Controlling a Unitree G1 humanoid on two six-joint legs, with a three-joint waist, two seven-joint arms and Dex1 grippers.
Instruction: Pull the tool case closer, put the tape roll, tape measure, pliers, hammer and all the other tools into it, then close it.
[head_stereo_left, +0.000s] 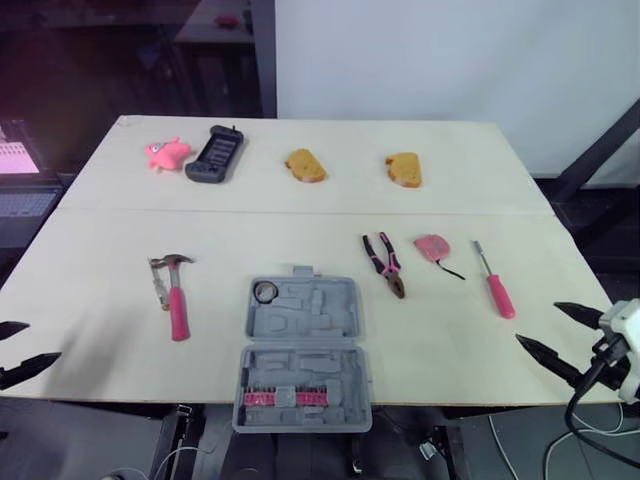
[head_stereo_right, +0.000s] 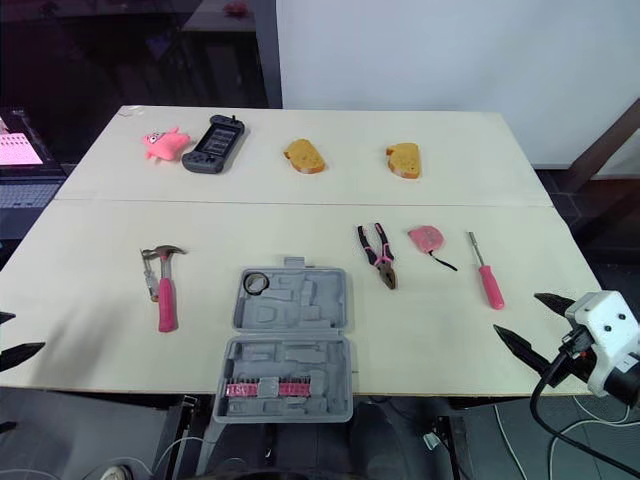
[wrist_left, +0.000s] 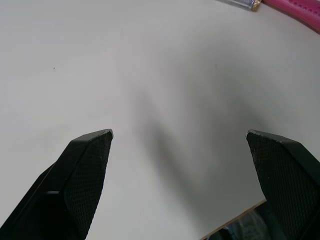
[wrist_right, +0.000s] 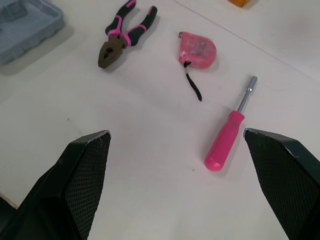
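An open grey tool case (head_stereo_left: 302, 350) lies at the table's front edge, with a tape roll (head_stereo_left: 264, 291) in its far half and pink bits in its near half. Left of it lies a pink-handled hammer (head_stereo_left: 176, 295). To the right are pink pliers (head_stereo_left: 385, 264), a pink tape measure (head_stereo_left: 433, 247) and a pink screwdriver (head_stereo_left: 495, 282). My left gripper (head_stereo_left: 20, 350) is open at the table's front left corner. My right gripper (head_stereo_left: 562, 332) is open at the front right edge, short of the screwdriver (wrist_right: 227, 132), with the tape measure (wrist_right: 198, 49) and pliers (wrist_right: 122, 36) farther off.
Along the table's far side lie a pink toy (head_stereo_left: 166, 153), a black remote-like device (head_stereo_left: 215, 154) and two pieces of bread (head_stereo_left: 305, 165) (head_stereo_left: 404, 170). A seam (head_stereo_left: 300, 211) crosses the tabletop.
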